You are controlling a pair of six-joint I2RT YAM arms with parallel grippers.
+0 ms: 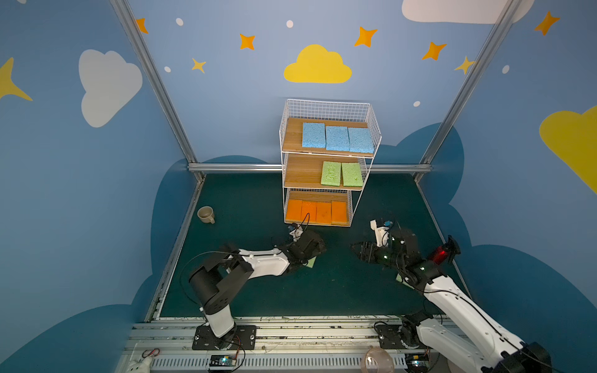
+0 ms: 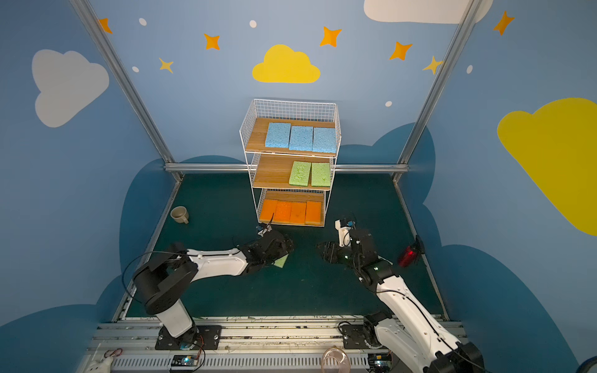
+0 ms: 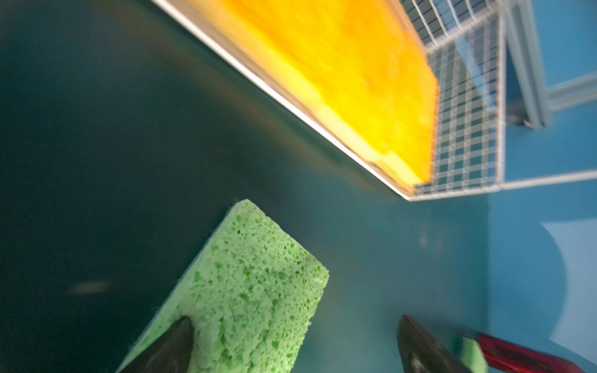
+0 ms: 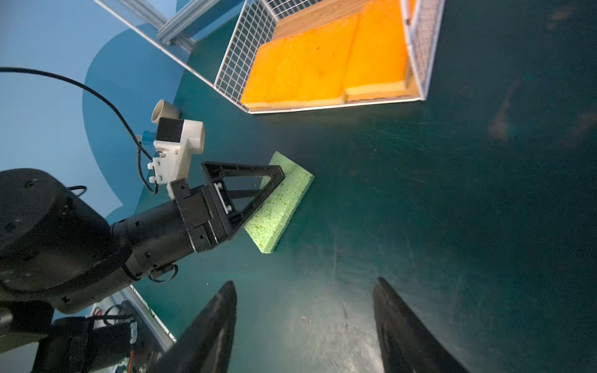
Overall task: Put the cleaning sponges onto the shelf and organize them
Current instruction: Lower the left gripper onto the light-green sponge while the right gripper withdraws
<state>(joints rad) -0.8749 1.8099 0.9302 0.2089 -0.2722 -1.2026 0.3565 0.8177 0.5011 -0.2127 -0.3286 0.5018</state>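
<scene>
Beneath the left gripper (image 3: 294, 326) lies a loose green sponge (image 3: 252, 290), flat on the dark green mat (image 1: 339, 290). Its jaws stand spread wide: one fingertip (image 3: 181, 332) sits over the sponge's near end while the other hangs off its long edge above bare mat, so nothing is pinched; whether the first fingertip touches the sponge I cannot tell. Just ahead of this gripper stands the shelf (image 1: 327, 104), and the tier facing the fingertips is the lowest, filled by four orange sponges (image 1: 317, 211) side by side. Higher above the gripper, the middle board (image 1: 300, 172) carries two green sponges (image 1: 340, 174) set toward the side nearer the right gripper (image 4: 305, 285), and the top board (image 1: 292, 135) holds three blue sponges (image 1: 337, 139) in a row. The right gripper points toward the left one, well apart from it, its jaws also parted with only bare mat between them. Behind that gripper, under its arm, a further green sponge (image 3: 472, 355) peeks out, near a red-and-black object (image 1: 440, 255). Far off on the left gripper's outer side, away from the right one, sits a beige mug (image 1: 205, 214) on the mat.
</scene>
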